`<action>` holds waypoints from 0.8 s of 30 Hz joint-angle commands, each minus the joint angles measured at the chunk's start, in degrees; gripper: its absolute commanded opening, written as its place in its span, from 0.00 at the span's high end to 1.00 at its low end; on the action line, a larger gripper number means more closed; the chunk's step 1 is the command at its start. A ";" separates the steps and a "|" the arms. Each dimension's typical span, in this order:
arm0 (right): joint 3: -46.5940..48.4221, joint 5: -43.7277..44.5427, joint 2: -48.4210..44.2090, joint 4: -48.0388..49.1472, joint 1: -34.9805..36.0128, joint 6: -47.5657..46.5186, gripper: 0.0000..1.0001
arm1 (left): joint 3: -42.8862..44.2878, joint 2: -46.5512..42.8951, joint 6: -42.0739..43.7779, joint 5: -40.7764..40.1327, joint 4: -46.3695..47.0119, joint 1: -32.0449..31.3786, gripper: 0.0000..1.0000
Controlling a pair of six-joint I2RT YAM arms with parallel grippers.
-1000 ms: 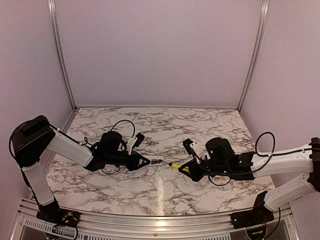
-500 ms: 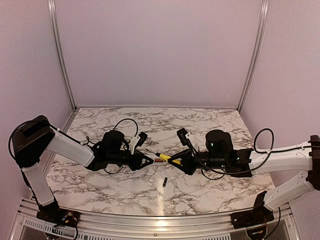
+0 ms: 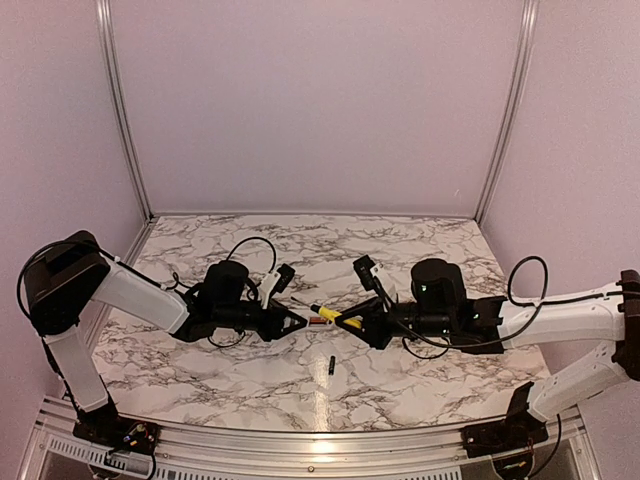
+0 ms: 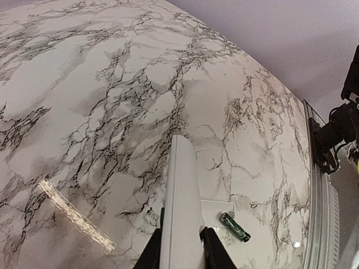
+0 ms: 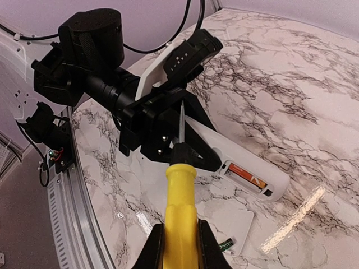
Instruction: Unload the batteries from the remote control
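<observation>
- While the left gripper [image 4: 182, 242] is clamping its two fingers on the long sides of the remote control [image 4: 180, 190], the white handset is sticking straight out ahead of it, above the marble desk [image 4: 101, 101].
- In the right wrist view the remote control is showing its open battery bay facing the camera. The orange-red battery [image 5: 245, 176] is sitting inside that bay, near the free end.
- The right gripper [image 5: 180, 252] is closing firmly on the yellow handle of a screwdriver [image 5: 180, 190], with a finger pressing each side of it.
- The screwdriver's thin metal shaft is pointing away from the right gripper toward the left gripper and passing beside the remote control. Whether its tip is touching anything, I cannot tell.
- Under the remote control a flat white plate [image 5: 235, 218] is lying on the desk.
- The dark battery [image 3: 331, 365] is lying loose on the desk at the edge of that plate, apart from the remote control and from both grippers.
- In the top view the two grippers are facing each other near the middle of the desk. The remote control and screwdriver are meeting between them, and the dark battery is lying nearer the arm bases.
- Black cables [image 3: 250, 241] are looping up off both arms behind the grippers.
</observation>
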 commanded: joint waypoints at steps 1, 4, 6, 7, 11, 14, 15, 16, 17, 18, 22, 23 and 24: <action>2.19 0.34 -0.95 -0.56 0.30 0.25 1.00 | 0.48 -1.66 0.94 0.54 1.94 -0.08 1.00; 1.76 1.00 -1.79 -0.58 0.35 0.90 1.00 | 0.33 -1.86 0.87 0.49 2.11 -0.08 1.00; 1.64 1.80 -2.34 -1.07 0.28 1.48 1.00 | 0.22 -1.93 0.86 0.46 2.20 -0.08 1.00; 1.74 2.40 -2.54 -1.60 0.30 1.92 1.00 | 0.19 -1.93 0.89 0.45 2.27 -0.08 1.00; 1.76 4.62 -3.20 -3.11 0.31 3.66 1.00 | 0.00 -2.23 0.84 0.14 2.48 -0.08 1.00; 1.59 5.56 -3.69 -3.43 0.30 4.78 1.00 | -0.39 -2.60 0.68 -0.07 2.82 -0.06 1.00; 1.61 5.97 -3.82 -3.64 0.32 5.24 1.00 | -0.59 -2.87 0.66 -0.20 3.01 -0.08 1.00; 1.57 6.41 -3.87 -3.74 0.31 5.72 1.00 | -0.78 -3.10 0.72 -0.37 3.12 -0.08 1.00; 1.61 6.77 -3.99 -3.84 0.30 6.25 1.00 | -1.01 -3.45 0.74 -0.55 3.20 -0.04 1.00; 1.65 7.24 -3.99 -3.95 0.30 6.75 1.00 | -1.36 -3.81 0.74 -0.80 3.31 -0.03 1.00; 2.10 8.18 -3.99 -3.68 0.56 8.80 1.00 | -2.53 -5.50 0.79 -1.74 4.37 0.01 1.00; 2.18 8.30 -4.01 -3.37 0.77 9.17 1.00 | -2.98 -5.98 0.76 -2.01 4.71 0.05 1.00; 2.37 8.36 -4.01 -3.11 0.95 9.54 1.00 | -3.34 -6.36 0.74 -2.43 4.99 0.08 1.00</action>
